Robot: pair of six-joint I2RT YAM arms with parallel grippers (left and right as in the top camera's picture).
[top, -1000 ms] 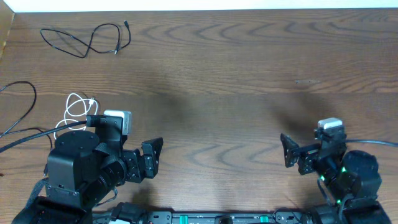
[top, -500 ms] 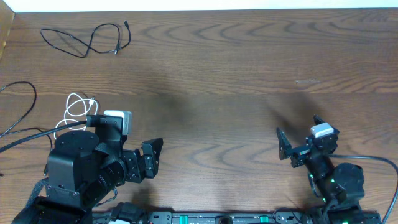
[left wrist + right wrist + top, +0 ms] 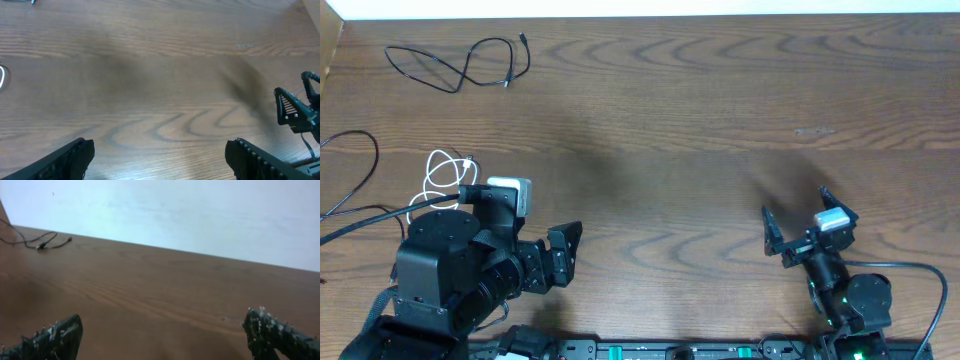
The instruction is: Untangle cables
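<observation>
A thin black cable (image 3: 460, 62) lies loose at the table's far left; it also shows far off in the right wrist view (image 3: 36, 241). A white cable (image 3: 442, 175) is coiled just behind my left arm, and its edge shows in the left wrist view (image 3: 2, 77). My left gripper (image 3: 568, 255) is open and empty over bare wood near the front left; its fingers (image 3: 75, 156) stand wide apart. My right gripper (image 3: 795, 212) is open and empty at the front right, tilted up, with its fingers (image 3: 272, 332) wide apart.
Another black cable (image 3: 355, 180) runs along the left edge beside my left arm. My right gripper also shows in the left wrist view (image 3: 295, 107). A white wall (image 3: 200, 210) stands behind the table's far edge.
My right arm has lowered a little and its gripper has tilted upward and shifted slightly left. The left arm and the cables have not moved.
</observation>
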